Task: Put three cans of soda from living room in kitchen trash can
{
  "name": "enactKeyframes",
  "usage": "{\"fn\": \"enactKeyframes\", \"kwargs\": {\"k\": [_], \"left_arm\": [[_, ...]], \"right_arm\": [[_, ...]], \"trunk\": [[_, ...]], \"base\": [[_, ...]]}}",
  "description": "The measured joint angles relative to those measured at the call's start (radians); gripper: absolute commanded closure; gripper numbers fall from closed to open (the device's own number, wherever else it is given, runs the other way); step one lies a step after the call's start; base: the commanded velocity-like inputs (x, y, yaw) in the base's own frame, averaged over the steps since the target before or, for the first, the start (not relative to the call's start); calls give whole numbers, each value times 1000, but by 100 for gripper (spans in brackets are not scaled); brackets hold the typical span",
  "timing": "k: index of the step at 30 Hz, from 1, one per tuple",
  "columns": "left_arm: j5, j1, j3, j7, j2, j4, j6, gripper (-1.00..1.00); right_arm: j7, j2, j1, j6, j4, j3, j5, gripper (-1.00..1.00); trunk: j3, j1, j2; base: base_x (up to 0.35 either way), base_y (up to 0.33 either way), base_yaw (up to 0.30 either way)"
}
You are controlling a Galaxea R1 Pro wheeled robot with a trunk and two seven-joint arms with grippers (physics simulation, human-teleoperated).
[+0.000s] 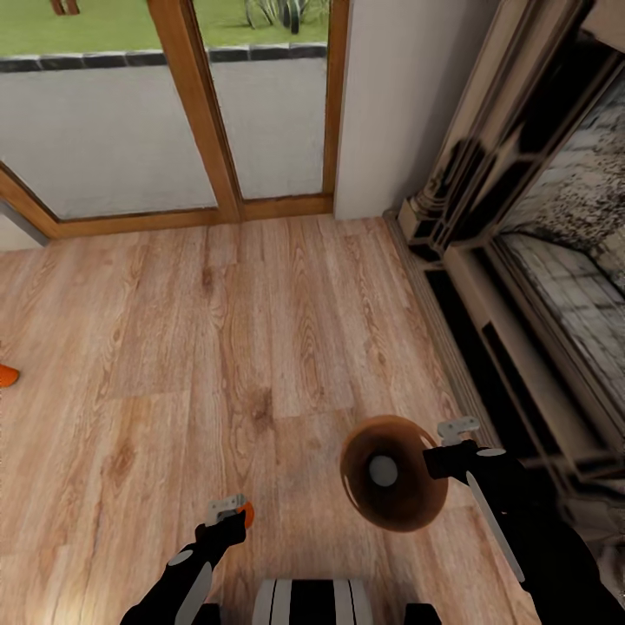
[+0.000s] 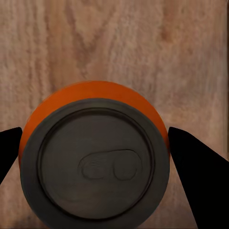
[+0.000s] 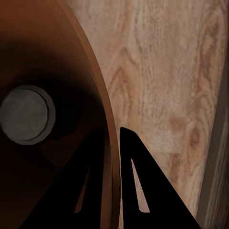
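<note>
- Orange can stands upright, grey top facing the left wrist camera, long axis vertical, clamped between the left gripper fingers above the wood floor.
- Trash can opens upward, one can upright inside; the right gripper pinches its rim.
- Another orange can lies at the far left edge.
- Fireplace on the right.

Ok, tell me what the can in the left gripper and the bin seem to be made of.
Orange can: looks like painted metal, with a dull grey stamped lid and pull tab. Bin: smooth brown inside and rim with a soft sheen, perhaps plastic or lacquered wood; being a render, it leaves that open.
</note>
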Motion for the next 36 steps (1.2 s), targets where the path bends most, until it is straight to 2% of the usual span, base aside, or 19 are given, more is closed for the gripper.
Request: {"fn": "enactKeyframes", "kwargs": {"k": [20,36], "left_arm": [[0,0,0,0,1,0,0,100],[0,0,0,0,1,-2,0,100]], "right_arm": [[0,0,0,0,0,1,-1,100],[0,1,0,0,0,1,0,100]], "trunk": [[64,-77,140],[129,-138,252]], "base": [[0,0,0],[0,0,0]]}}
